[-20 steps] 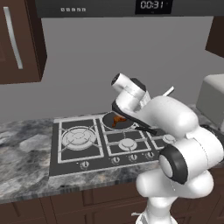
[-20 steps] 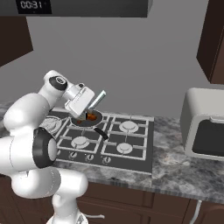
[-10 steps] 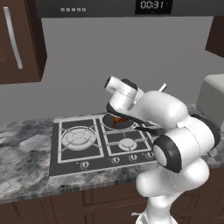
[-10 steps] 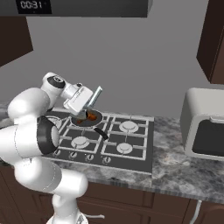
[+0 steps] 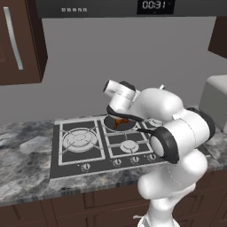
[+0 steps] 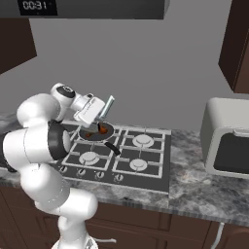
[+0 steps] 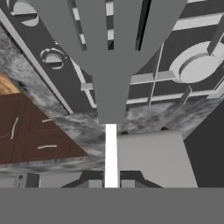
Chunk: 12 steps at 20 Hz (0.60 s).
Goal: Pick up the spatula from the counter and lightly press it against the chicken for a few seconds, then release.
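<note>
- Grey marbled counter [image 6: 194, 182] tops dark wood cabinets [image 6: 146, 226].
- The gripper [image 7: 111, 180] is clamped on the spatula [image 7: 109, 52] by its handle, over the cooktop [image 6: 151, 163], blade tilted down.
- Chicken [image 6: 103, 130] sits in a pan [image 6: 90, 136] just below.
- The display [image 5: 152, 5] above the grey wall reads "00:31".

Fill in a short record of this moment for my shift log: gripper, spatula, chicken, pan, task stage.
gripper: shut on the spatula's white handle
spatula: held, grey slotted blade tilted down above the pan, apart from the chicken
chicken: lying in the pan
pan: on a rear burner of the stove, dark handle pointing to the front
task stage: spatula off the counter and in hand; press on the chicken not yet made
</note>
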Tool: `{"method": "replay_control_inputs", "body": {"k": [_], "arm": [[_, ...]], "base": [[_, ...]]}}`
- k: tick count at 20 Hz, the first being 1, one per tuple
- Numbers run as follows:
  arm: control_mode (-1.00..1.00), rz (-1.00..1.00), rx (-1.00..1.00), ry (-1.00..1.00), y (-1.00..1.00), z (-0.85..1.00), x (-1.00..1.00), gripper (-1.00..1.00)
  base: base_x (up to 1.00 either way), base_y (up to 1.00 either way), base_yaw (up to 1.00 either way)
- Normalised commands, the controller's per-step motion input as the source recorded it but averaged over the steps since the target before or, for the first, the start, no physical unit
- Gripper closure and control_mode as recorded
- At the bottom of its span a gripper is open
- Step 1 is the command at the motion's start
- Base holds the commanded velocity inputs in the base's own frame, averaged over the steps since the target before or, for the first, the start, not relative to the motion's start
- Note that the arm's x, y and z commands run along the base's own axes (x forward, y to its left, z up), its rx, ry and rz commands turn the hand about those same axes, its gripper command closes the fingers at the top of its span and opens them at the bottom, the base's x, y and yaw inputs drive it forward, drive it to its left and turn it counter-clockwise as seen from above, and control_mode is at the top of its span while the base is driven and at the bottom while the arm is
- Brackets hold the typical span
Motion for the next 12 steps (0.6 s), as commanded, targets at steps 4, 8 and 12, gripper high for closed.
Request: {"method": "replay_control_inputs", "body": {"k": [4,8,12], "arm": [[-1.0,0.0,0.0,0.0,0.09,-0.13,0.29,1.0],[-1.0,0.0,0.0,0.0,0.07,-0.12,0.24,1.0],[-1.0,0.0,0.0,0.0,0.06,-0.18,0.23,1.0]], "base": [[0.0,0.0,0.0],[0.0,0.0,0.0],[0.0,0.0,0.0]]}}
